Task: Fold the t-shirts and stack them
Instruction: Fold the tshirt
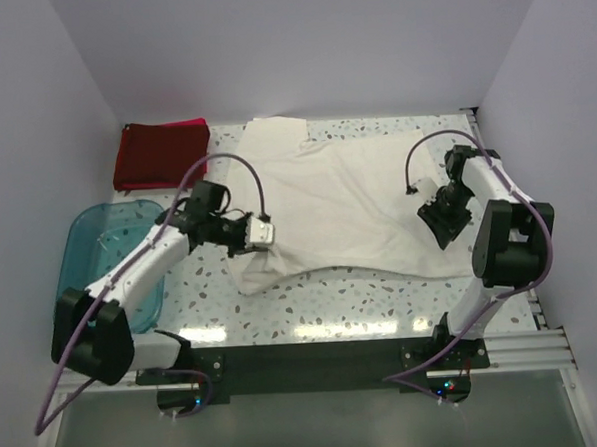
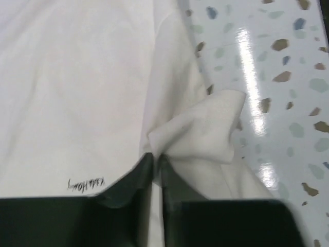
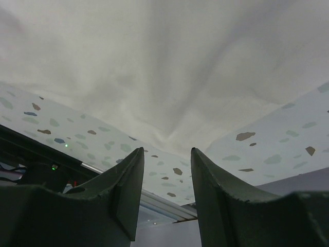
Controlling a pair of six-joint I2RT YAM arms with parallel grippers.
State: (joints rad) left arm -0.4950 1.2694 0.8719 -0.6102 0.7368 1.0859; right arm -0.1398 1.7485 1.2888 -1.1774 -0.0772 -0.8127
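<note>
A cream-white t-shirt lies spread across the middle of the table, with lettering showing. My left gripper is at its near-left edge. In the left wrist view the jaws are shut on a pinched fold of that shirt, and the left gripper has cloth bunched just ahead of its tips. My right gripper hovers over the shirt's right side. It stands open with nothing between its fingers, and a point of the shirt's edge lies just ahead. A folded dark red t-shirt rests on a pink one at the back left.
A translucent teal tub sits at the left, under the left arm. Speckled tabletop shows in front of the shirt. White walls close in the back and sides. A metal rail runs along the table's near edge.
</note>
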